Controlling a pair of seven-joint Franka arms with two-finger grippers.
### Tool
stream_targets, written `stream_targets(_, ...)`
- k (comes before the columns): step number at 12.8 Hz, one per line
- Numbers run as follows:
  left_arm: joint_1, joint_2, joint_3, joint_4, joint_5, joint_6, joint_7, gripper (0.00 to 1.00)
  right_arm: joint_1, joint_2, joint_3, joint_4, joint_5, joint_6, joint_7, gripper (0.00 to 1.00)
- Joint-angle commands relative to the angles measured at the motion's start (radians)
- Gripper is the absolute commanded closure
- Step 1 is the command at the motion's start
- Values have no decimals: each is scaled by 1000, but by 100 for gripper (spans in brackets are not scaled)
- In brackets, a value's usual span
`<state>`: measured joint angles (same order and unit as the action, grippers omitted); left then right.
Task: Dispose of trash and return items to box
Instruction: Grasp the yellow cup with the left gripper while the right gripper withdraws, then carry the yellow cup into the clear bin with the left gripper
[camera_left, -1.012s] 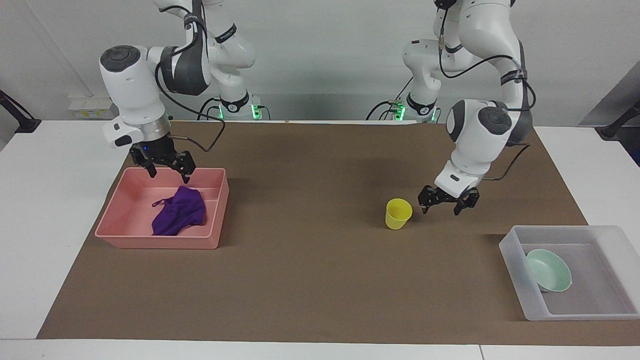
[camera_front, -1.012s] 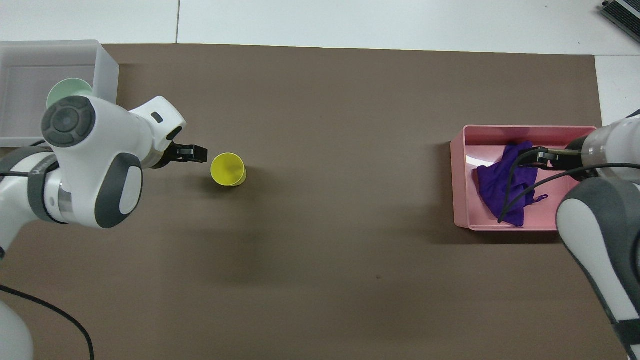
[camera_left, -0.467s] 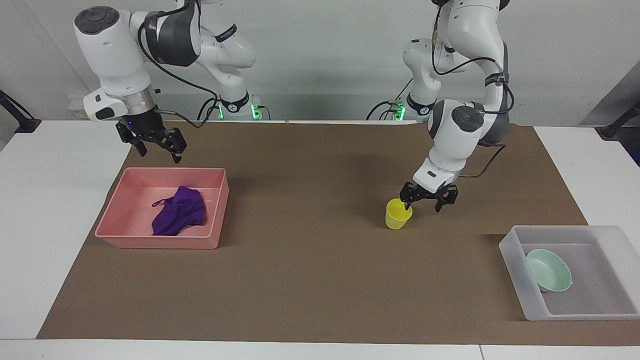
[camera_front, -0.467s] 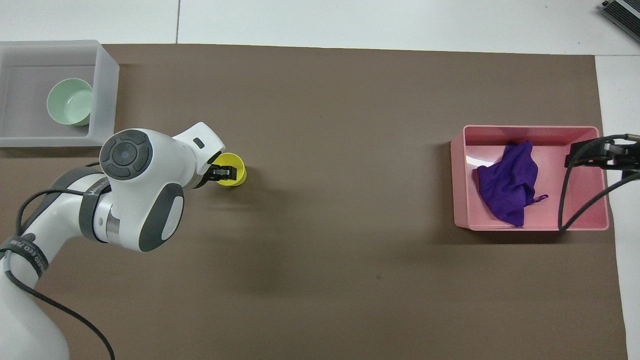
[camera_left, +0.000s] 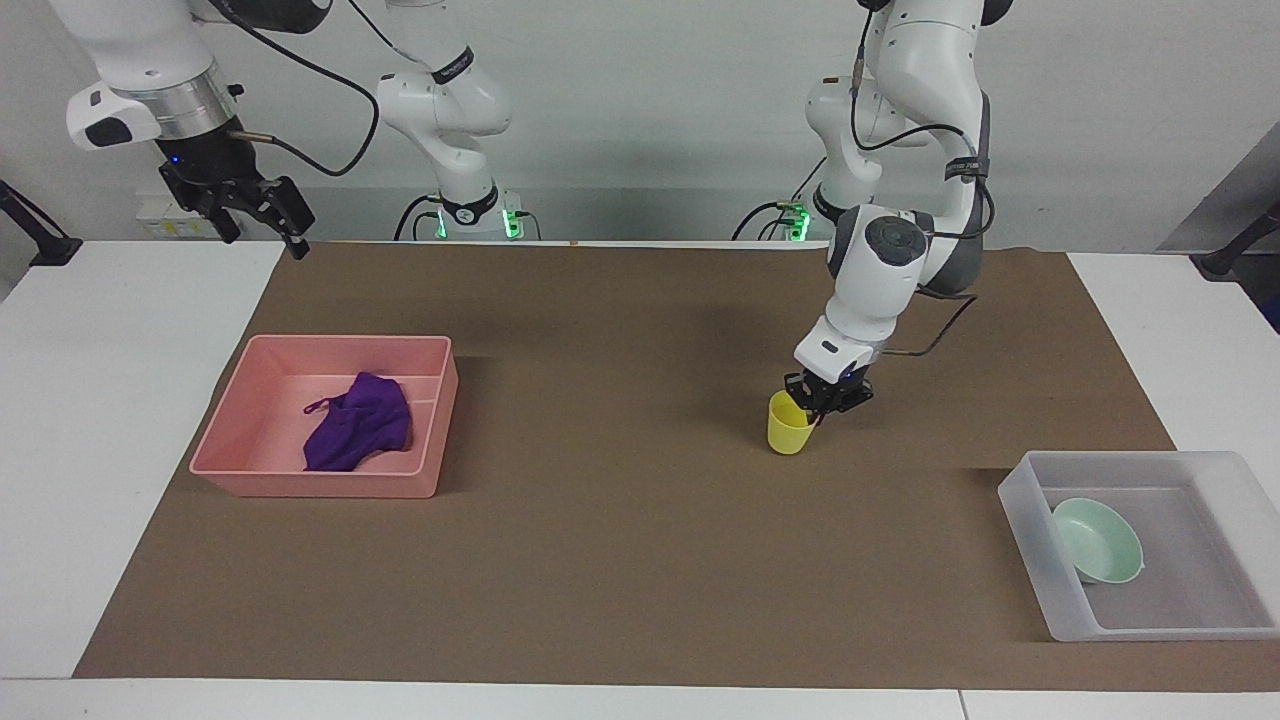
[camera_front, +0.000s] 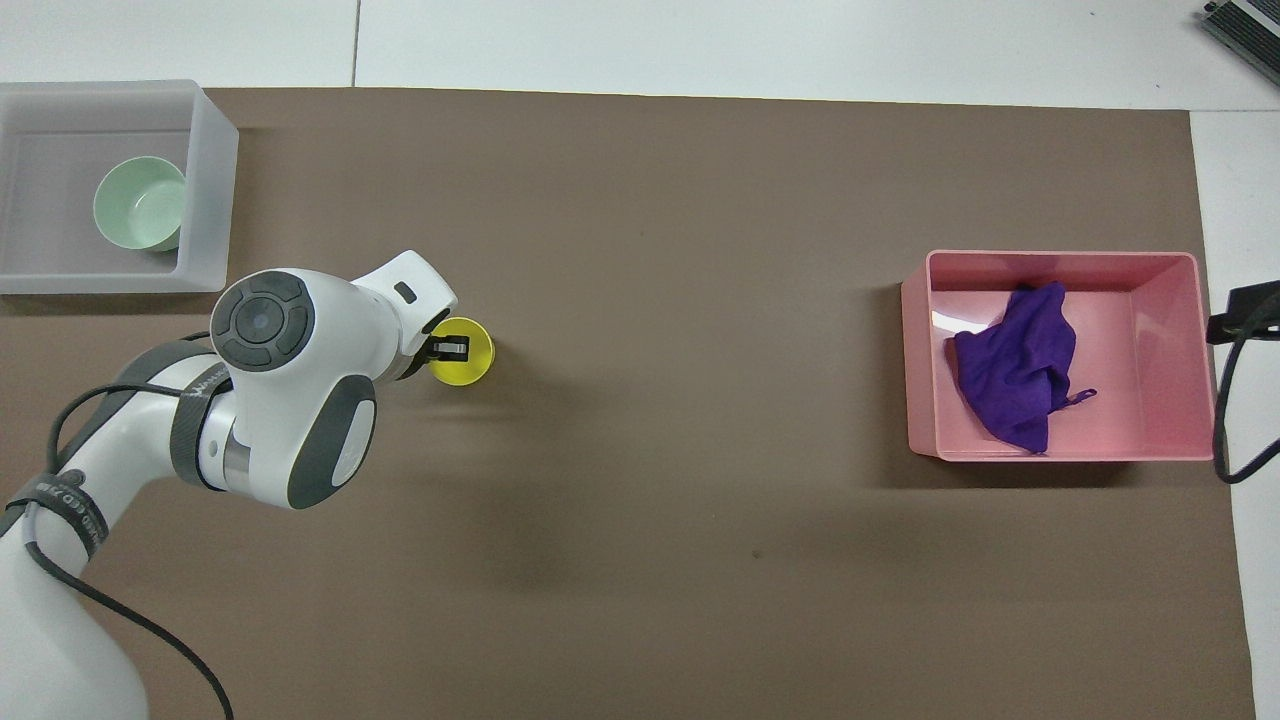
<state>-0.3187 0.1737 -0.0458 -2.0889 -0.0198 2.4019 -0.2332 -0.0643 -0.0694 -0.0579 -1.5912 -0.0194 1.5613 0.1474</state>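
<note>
Closure on the yellow cup (camera_left: 788, 428) is the news. A second ago the left end effector (camera_left: 822, 398) hung spread beside the cup. It has since slid over and narrowed onto the rim on the side toward the left arm's end, one finger inside the mouth and one outside the wall. The cup looks pinched but sits on the worktop (camera_left: 620, 560), nearer to the robots than the translucent bin (camera_left: 1030, 530), which holds the mint bowl (camera_left: 1098, 540).

The right end effector (camera_left: 262, 215) has climbed away from the pink tray (camera_left: 315, 487) and hangs high over the edge of the brown mat at the right arm's end, fingers spread and empty. The purple cloth (camera_left: 358, 425) lies in the tray.

By my reading the trash is dealt with, and only lifting the cup into the bin remains.

No writing can be read. A dark band on the left arm carries lettering too small to make out.
</note>
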Motion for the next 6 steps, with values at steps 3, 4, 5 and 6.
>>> stream_targets(3,64,-30,26,136,17,-157,-9,100,35,0,-17,5,15,-27,-29,0)
stream_targets(4,93,-17,26,206,18,-217,-2,100,37,0,-13,5,10,-30,-32,0)
stream_targets(5,134,12,26,274,18,-259,5,100,41,0,-11,2,10,-30,-32,0)
stream_targets(6,179,41,23,344,20,-292,14,100,46,0,-8,2,6,-29,-34,0)
